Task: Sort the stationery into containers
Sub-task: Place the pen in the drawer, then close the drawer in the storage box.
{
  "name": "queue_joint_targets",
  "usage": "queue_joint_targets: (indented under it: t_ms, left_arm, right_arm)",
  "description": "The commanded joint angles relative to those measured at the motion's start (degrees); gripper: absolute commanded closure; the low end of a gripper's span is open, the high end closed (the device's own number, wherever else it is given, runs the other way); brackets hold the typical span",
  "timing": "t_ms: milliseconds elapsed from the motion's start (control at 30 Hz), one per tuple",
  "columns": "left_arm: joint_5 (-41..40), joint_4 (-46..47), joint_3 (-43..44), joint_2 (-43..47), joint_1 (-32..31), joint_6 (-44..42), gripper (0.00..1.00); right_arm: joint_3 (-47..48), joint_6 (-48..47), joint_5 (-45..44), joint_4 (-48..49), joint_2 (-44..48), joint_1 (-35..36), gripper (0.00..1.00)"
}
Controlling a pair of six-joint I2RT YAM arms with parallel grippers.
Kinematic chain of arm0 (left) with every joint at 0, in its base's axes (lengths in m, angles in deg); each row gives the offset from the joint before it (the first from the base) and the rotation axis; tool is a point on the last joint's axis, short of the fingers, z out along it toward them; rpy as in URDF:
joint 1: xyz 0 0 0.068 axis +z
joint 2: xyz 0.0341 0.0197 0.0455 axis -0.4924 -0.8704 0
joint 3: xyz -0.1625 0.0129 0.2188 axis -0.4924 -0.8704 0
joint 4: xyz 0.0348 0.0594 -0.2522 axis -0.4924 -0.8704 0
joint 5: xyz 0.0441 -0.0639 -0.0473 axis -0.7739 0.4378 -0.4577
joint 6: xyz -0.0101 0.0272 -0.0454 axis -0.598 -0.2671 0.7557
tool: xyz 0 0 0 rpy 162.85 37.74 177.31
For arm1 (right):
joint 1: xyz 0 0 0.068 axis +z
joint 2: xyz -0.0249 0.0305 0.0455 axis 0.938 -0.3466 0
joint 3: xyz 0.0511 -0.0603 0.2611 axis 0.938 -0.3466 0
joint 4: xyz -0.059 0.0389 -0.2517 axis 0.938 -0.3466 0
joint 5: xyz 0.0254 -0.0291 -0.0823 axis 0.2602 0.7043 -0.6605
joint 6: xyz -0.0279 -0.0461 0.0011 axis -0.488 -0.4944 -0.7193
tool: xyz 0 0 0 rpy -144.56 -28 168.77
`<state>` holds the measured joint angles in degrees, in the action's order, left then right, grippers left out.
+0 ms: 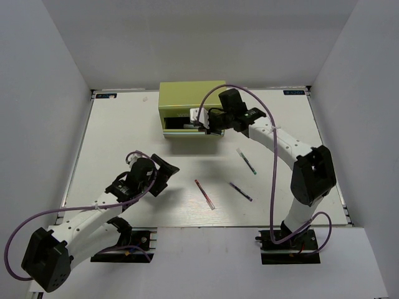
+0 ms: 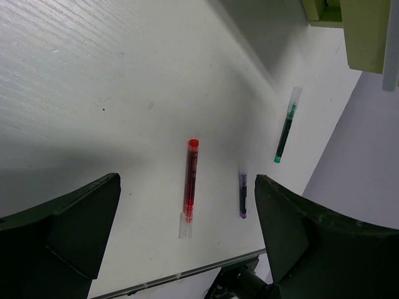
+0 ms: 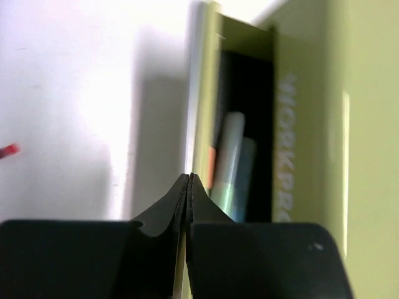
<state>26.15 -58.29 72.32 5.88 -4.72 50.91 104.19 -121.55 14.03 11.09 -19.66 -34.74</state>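
Chest [image 1: 187, 94] at back of table [image 1: 124, 137]; three pens [image 1: 204, 194] before it; markers [image 3: 232, 156] in drawer [image 3: 201, 87].

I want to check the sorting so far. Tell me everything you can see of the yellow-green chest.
The yellow-green chest is a box, seemingly painted metal, standing upright at the far middle of the white table. Pale lettering runs across its front. One drawer is pulled out toward the arms. In its dark interior lie pale blue markers with an orange pen beside them. The shut right gripper sits at the drawer's front edge; whether it touches cannot be told.
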Motion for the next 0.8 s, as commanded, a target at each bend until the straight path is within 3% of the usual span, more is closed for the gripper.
queue_joint_targets:
  t_ms: [0,167,467,767]
  left_arm:
    - [1.25,1.17,0.30,-0.01,0.20,-0.23,0.02]
    - [1.78,2.48,0.30,-0.01,0.20,-0.75,0.04]
    - [1.78,7.75,0.30,-0.01,0.20,-1.90,0.04]
    - [-0.94,23.12,-2.96,-4.21,1.25,-3.21,0.06]
  right_arm:
    - [1.56,-8.01,10.80,-10.08,2.60,0.35,1.00]
    - [5.52,-12.35,11.69,-19.76,-2.58,1.14,1.00]
    - [6.22,1.09,-10.85,-2.98,-10.66,2.72,1.00]
    - [13.16,8.65,-22.67,3.44,-15.33,2.11,1.00]
